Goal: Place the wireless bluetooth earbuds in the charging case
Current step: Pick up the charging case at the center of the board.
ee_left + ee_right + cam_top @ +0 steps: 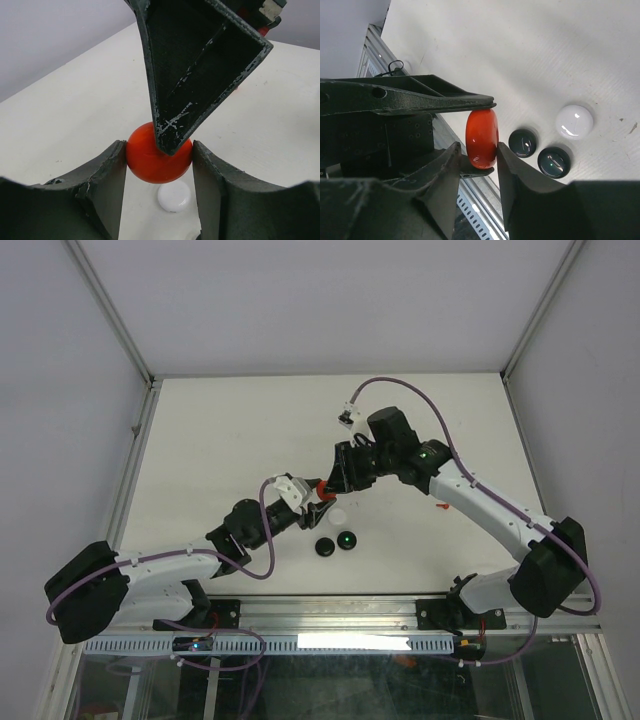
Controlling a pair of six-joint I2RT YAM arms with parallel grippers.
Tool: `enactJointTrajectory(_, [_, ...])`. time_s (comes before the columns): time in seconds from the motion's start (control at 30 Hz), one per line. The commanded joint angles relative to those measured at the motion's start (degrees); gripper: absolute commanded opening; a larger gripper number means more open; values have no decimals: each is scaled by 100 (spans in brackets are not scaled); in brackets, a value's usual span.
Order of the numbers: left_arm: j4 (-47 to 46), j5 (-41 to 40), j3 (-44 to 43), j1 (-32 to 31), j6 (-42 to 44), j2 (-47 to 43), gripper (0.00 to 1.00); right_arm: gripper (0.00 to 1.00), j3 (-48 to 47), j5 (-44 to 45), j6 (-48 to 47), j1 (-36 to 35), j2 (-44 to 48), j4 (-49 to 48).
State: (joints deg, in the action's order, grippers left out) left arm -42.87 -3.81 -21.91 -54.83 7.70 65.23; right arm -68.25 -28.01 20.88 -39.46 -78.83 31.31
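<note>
red charging case [145, 164] | pinched in left end effector [159, 151] | right end effector [479, 150] is closing on it

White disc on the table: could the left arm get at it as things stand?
Probably not yet. The left gripper is shut on the red disc, which the right gripper is closing on, close by the white disc. It would have to let go first.

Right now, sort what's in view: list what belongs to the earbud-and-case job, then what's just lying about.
In the job:
- red round case, most likely the charging case
- left pincer and right pincer, the left clamped on it, the right still closing

Lying about on the table:
- white disc
- black disc
- another black disc
</note>
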Motion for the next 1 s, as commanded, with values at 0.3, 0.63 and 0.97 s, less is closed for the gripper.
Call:
enactJointTrajectory(0.3, [-291, 373, -98, -98, -95, -242, 51, 18, -195, 69, -564, -132, -36, 183])
enactJointTrajectory(0.63, [411, 1491, 225, 75, -379, -1130, 68, 12, -592, -75, -1998, -63, 340, 980])
enactJointTrajectory(0.97, [341, 3491, 180, 1018, -1282, -1122, 67, 11, -732, -1021, -3351, -77, 853, 1517])
